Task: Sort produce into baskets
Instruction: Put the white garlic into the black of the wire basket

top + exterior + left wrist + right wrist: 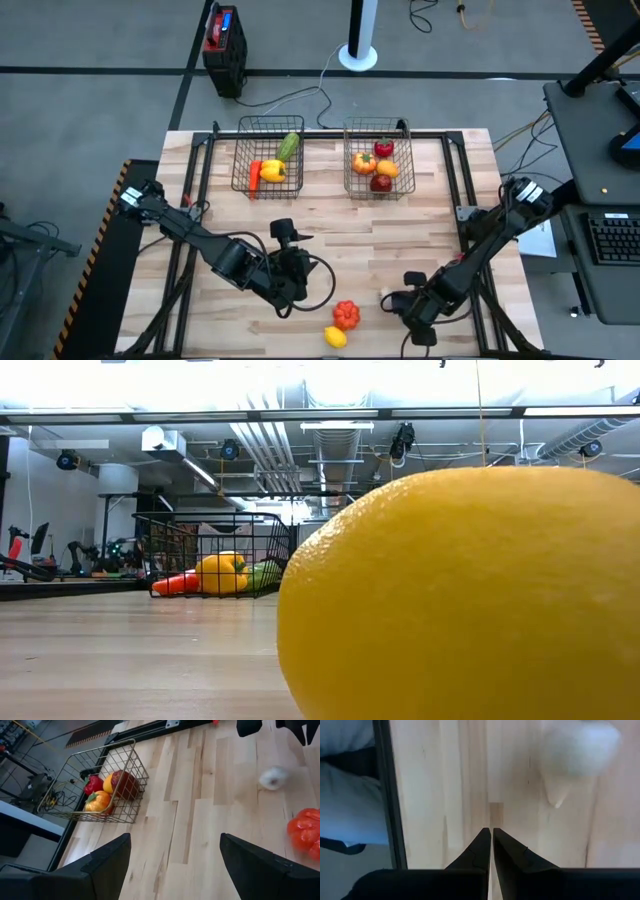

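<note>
You are hovering the left pincer (296,268), spread wide and empty, beside the red pepper (346,314) on the bench (330,225); straddle it squarely while the right pincer (392,300) is moving along shut.

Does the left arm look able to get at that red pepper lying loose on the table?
Probably yes. The left gripper is open and empty, and the red pepper lies close beside it on bare table with nothing between them. The lemon sits on the pepper's far side.

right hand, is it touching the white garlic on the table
Apart. The right wrist view shows bare wood between the shut right hand and the white garlic; the high view shows a gap too.
</note>
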